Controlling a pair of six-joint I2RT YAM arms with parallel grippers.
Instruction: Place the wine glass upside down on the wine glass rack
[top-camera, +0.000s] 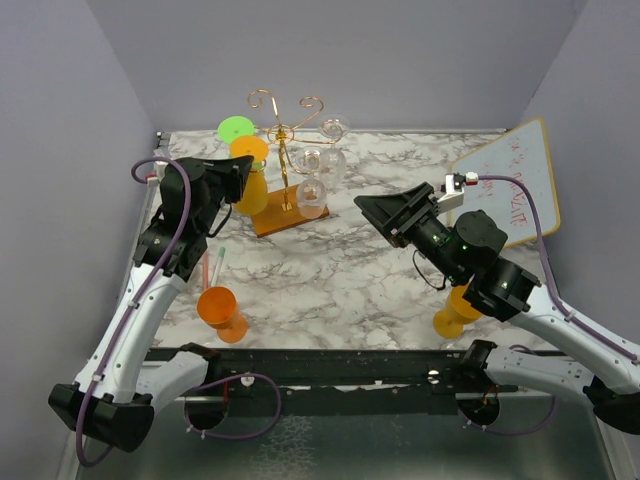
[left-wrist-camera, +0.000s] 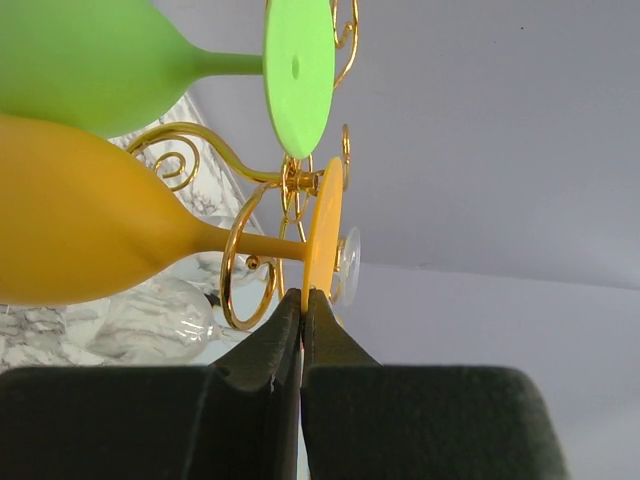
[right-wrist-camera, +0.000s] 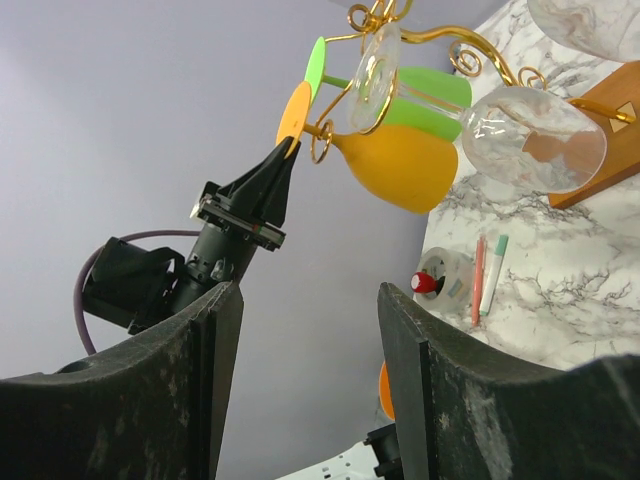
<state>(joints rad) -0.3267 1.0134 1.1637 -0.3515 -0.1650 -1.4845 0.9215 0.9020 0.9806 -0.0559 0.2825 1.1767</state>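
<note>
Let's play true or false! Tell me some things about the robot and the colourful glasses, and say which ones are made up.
1. The left fingers pinch the yellow glass by its foot. True.
2. The right fingers are squeezed shut. False: they are open and empty.
3. A green glass hangs upside down on the rack. True.
4. Every glass hangs on the rack. False: an orange glass sits on the table.
</note>
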